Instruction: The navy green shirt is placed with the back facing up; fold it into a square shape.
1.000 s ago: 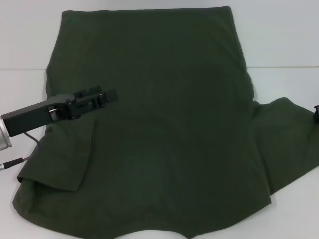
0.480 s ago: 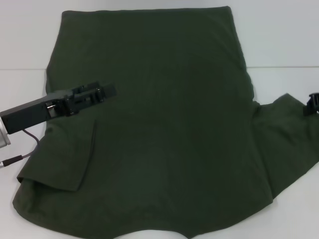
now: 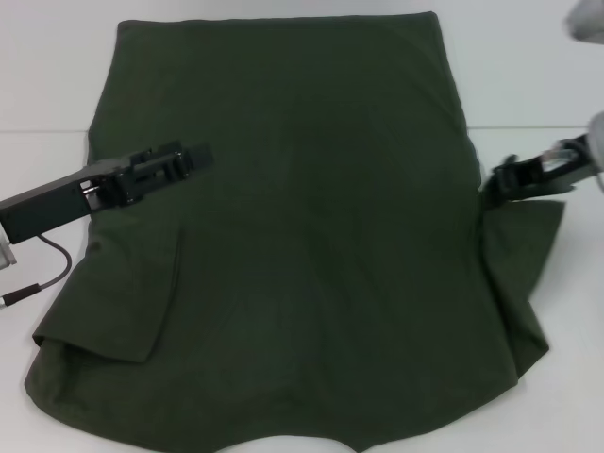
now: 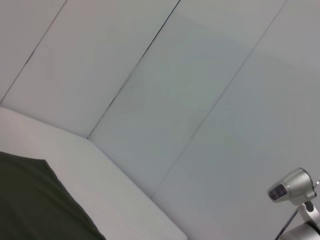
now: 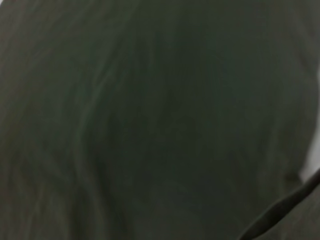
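The navy green shirt (image 3: pixel 311 236) lies spread on the white table (image 3: pixel 528 75), plain side up. Its left sleeve (image 3: pixel 123 302) is folded inward onto the body. My left gripper (image 3: pixel 198 156) hovers open over the shirt's left side and holds nothing. At the shirt's right edge my right gripper (image 3: pixel 493 184) is shut on the right sleeve (image 3: pixel 519 255), which hangs lifted and bunched below it. The left wrist view shows only one corner of the shirt (image 4: pixel 35 205). Dark shirt fabric (image 5: pixel 150 120) fills the right wrist view.
A thin cable (image 3: pixel 42 278) hangs from my left arm over the table at the left. A pale wall (image 4: pixel 175 90) rises behind the table. A silver part of the other arm (image 4: pixel 295 187) shows in the left wrist view.
My right gripper has moved left and up with the right sleeve, pulling it off the table toward the shirt body. My left gripper has drawn back a little up and to the left.
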